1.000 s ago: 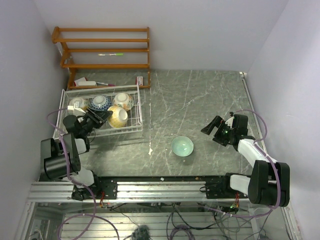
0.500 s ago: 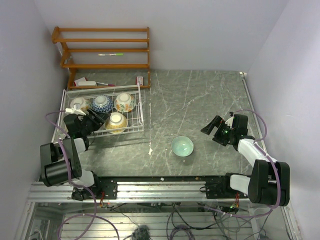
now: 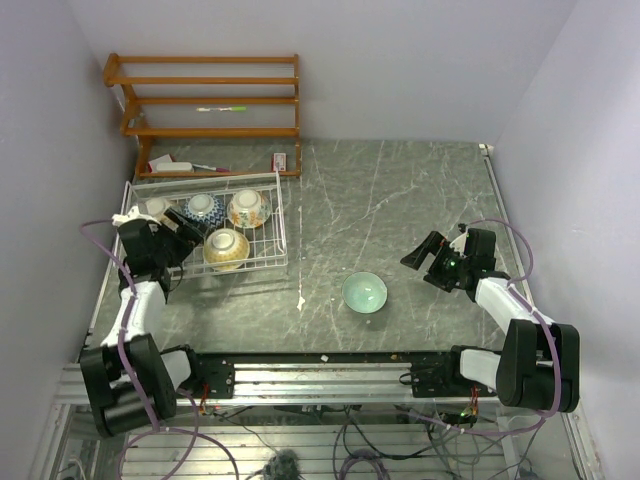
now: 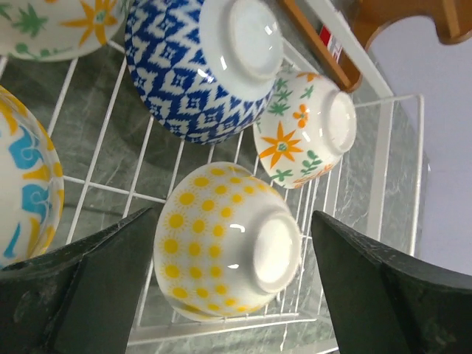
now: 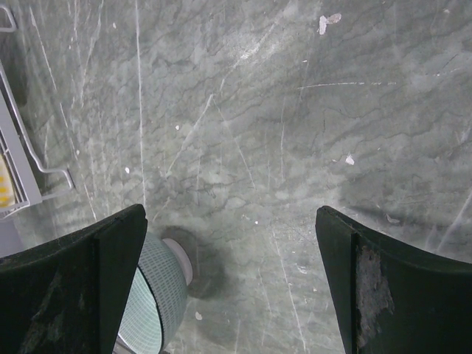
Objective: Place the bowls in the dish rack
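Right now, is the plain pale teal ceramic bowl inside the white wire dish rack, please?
No, the pale teal bowl sits on the grey tabletop, apart from the white wire dish rack.

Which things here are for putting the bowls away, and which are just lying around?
For the job:
dish rack
yellow-dotted bowl, blue bowl and orange-flower bowl, already in the rack
teal bowl, out on the table

Just lying about:
wooden shelf
green pen on that shelf
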You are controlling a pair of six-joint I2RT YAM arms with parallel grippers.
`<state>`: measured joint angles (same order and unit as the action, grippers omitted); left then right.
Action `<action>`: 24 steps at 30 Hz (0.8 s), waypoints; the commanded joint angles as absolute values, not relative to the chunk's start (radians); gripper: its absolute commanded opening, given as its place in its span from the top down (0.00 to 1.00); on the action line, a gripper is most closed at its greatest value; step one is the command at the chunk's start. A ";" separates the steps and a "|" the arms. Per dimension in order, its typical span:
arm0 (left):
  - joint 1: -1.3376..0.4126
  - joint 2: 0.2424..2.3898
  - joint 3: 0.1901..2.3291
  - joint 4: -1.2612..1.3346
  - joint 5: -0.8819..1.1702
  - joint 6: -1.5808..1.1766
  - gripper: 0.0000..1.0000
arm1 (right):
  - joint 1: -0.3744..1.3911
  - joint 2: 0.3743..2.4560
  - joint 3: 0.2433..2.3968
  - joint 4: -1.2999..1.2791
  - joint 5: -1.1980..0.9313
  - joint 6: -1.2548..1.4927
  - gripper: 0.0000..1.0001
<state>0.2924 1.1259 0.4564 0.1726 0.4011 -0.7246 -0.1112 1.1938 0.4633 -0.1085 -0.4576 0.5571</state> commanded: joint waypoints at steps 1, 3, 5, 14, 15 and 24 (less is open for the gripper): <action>0.256 1.036 0.554 -0.081 0.264 -0.656 0.02 | -0.114 1.188 0.455 -0.077 -0.478 0.555 0.01; 0.218 1.032 0.596 -0.129 0.222 -0.636 0.01 | -0.114 1.185 0.454 -0.075 -0.480 0.557 0.01; 0.156 1.040 0.644 -0.173 0.160 -0.610 0.00 | -0.114 1.181 0.454 -0.077 -0.480 0.556 0.01; -0.107 1.159 0.835 -0.351 -0.164 -0.546 0.01 | -0.115 1.179 0.450 -0.077 -0.487 0.551 0.01; -0.131 1.175 0.847 -0.364 -0.196 -0.543 0.01 | -0.114 1.178 0.449 -0.075 -0.488 0.551 0.01; -0.237 1.245 0.877 -0.406 -0.391 -0.550 0.01 | -0.115 1.192 0.440 -0.064 -0.486 0.547 0.01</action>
<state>-0.2104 1.2388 0.8440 -0.3672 -0.2459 -0.5598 -0.1108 1.1912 0.4507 -0.0929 -0.4808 0.5571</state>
